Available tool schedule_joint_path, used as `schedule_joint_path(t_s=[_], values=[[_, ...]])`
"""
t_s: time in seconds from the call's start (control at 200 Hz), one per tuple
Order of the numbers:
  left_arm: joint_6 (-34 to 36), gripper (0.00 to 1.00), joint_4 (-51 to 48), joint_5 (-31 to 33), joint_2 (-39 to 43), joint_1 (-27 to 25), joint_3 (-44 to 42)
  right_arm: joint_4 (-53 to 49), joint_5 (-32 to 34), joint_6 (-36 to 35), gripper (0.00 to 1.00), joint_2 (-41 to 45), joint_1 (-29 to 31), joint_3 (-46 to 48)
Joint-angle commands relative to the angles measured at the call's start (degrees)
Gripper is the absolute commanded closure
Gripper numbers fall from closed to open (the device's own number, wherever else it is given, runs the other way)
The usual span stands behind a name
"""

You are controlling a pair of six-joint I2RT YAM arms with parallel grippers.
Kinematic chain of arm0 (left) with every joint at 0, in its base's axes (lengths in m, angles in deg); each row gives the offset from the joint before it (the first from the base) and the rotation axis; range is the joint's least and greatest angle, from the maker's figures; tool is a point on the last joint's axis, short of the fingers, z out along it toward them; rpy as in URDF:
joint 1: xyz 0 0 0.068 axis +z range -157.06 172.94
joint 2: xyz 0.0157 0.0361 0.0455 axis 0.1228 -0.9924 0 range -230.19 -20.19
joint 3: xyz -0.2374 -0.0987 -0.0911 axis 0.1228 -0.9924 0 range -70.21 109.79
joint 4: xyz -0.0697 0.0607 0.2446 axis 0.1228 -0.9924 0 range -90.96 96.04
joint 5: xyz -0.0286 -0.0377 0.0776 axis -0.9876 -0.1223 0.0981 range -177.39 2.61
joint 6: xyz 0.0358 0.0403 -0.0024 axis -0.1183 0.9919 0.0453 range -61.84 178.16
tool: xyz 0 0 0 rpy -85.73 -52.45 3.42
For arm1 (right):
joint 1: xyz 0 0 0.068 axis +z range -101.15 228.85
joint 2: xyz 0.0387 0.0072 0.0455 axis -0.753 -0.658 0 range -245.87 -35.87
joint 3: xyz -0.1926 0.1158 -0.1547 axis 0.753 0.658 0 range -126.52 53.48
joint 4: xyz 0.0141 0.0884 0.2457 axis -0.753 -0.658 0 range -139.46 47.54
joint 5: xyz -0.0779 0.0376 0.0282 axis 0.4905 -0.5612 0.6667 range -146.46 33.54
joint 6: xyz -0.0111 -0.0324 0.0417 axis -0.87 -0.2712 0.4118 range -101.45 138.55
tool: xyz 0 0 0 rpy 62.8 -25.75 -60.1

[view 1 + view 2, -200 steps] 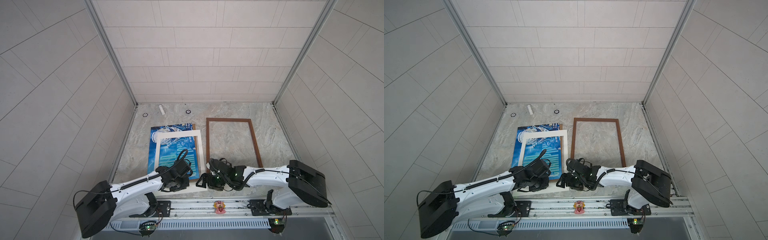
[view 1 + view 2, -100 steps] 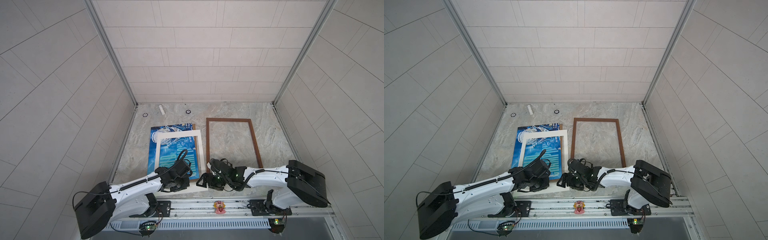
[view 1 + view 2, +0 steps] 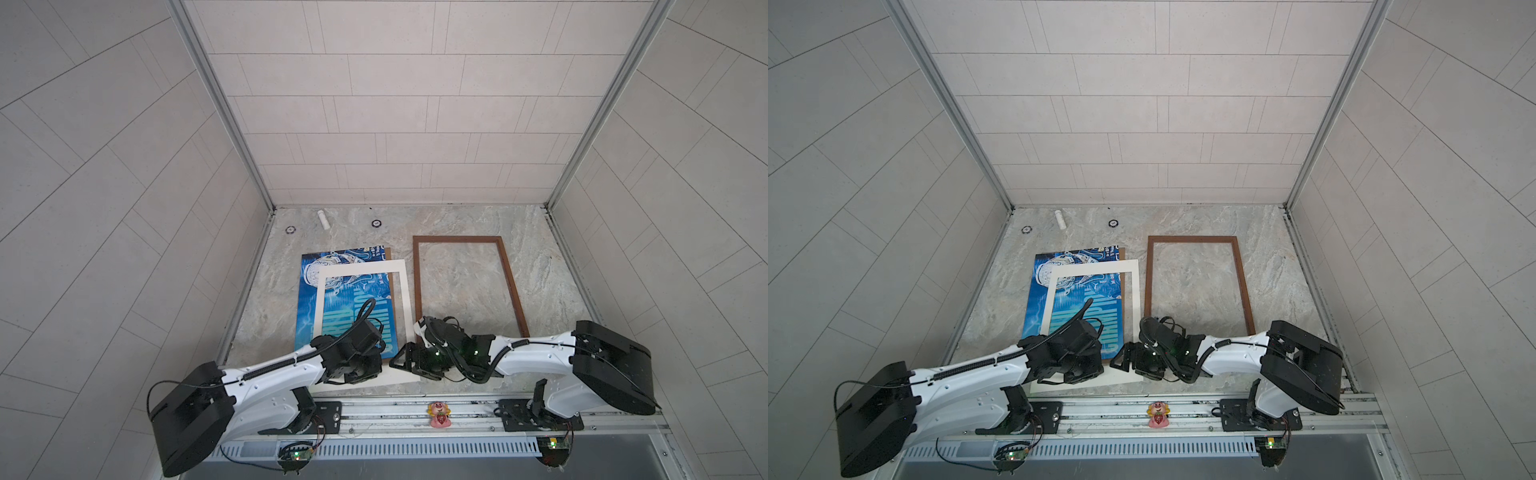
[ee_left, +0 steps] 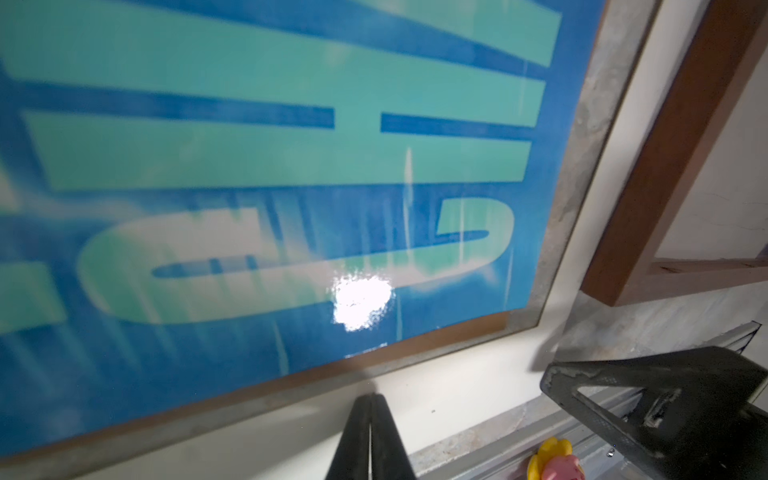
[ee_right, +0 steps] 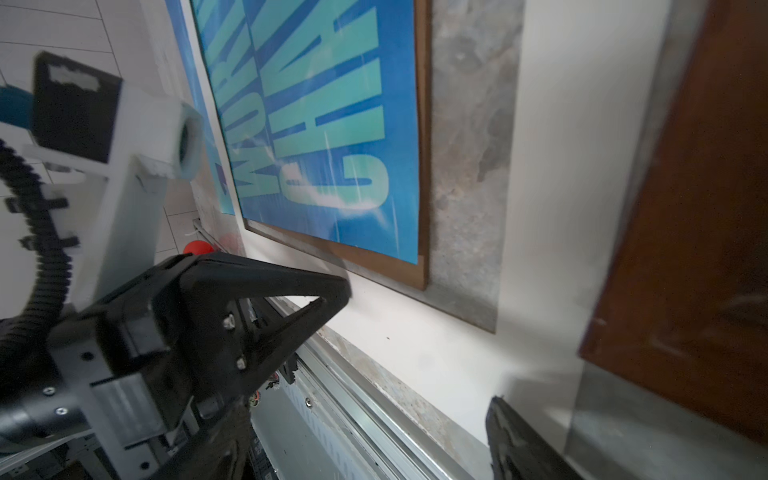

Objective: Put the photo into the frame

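The blue photo (image 3: 306, 307) (image 4: 249, 145) lies flat at the left on a brown backing board (image 4: 415, 345). A cream mat (image 3: 357, 266) (image 5: 415, 332) lies over it, shifted toward me. The dark brown frame (image 3: 457, 238) (image 5: 706, 208) lies empty to the right. My left gripper (image 4: 370, 399) is shut, its tips on the mat's near strip and holding nothing I can see. My right gripper (image 3: 411, 349) stands open at the mat's near right corner. One of its fingers (image 5: 511, 436) shows over that corner.
A small white cylinder (image 3: 323, 219) and two black rings (image 3: 290, 229) (image 3: 376, 223) lie by the back wall. A pink toy (image 3: 439, 413) sits on the metal rail at the front. Tiled walls close in the left, right and back.
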Motion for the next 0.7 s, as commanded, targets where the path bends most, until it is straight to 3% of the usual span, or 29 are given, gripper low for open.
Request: schedule_joint_path(t_s=[0.0,0.32,0.696], values=[[-0.28,0.90,-4.09,0.31,-2.80,-0.68,-3.63,3.67,0.89,2.52,0.16,1.47,-0.52,0.64],[-0.65,0.90,-8.42,3.35,1.44,-0.68,-3.06,-22.78,7.01,-3.20,0.13,10.57,-0.25,-0.01],[1.78,0.90,-7.92,3.27,1.01,-0.70,-2.28,-12.79,2.56,4.61,0.11,3.25,1.40,1.81]])
